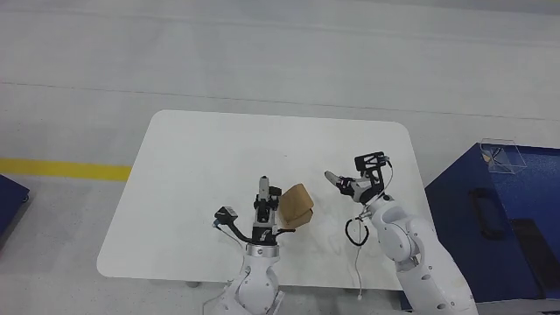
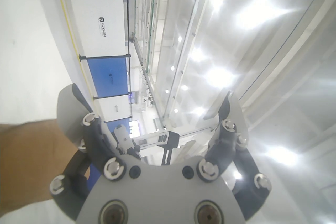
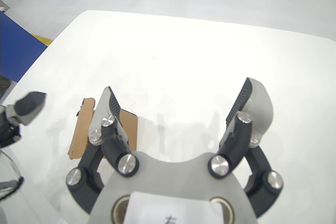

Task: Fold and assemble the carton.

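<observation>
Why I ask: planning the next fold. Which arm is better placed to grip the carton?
Left, probably. The left gripper sits right beside the carton, fingers open. The right gripper, also open, stands apart from it over the table.

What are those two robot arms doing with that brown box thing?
The robot is meant to fold the brown carton, which sits on the white table. Neither arm grips it right now. The left gripper is open, pointing upward, with the carton right beside it. The right gripper is open too, above the table a little way off.
</observation>
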You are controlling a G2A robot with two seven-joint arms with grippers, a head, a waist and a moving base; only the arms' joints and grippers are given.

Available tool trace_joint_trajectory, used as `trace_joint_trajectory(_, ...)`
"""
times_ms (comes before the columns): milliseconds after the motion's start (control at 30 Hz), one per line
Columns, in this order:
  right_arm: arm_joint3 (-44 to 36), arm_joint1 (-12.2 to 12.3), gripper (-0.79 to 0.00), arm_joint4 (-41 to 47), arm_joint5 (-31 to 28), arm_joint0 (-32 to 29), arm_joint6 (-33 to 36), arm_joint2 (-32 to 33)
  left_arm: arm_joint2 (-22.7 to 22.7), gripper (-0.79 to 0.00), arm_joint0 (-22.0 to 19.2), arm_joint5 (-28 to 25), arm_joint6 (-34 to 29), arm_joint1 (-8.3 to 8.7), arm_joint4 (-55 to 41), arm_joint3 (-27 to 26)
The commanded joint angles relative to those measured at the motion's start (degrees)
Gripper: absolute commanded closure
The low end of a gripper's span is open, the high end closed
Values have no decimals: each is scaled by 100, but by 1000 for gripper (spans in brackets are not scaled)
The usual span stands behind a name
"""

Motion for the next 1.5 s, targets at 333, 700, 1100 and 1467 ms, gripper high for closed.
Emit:
trace_joint_trajectory(333, -112, 9, -785, -323, -2, -88, 161, -46, -568, -785, 284, 5743, -3565, 268, 1483, -2208)
trace_joint_trajectory(700, -92, 8, -785, -170, -164, -106, 230, -51, -594, -785, 132, 5779, -4357, 305, 1374, -1974)
trace_joint_trajectory(1100, 19, -27, -785, -571, -90, -46, 219, -325, -535, -597, -224, 6333, -5288, 427, 2261, -1621)
trace_joint_trajectory(1467, 44, -53, -785, -556, -147, -43, 261, -422, -463, -468, -272, 5858, -4998, 393, 1753, -1182)
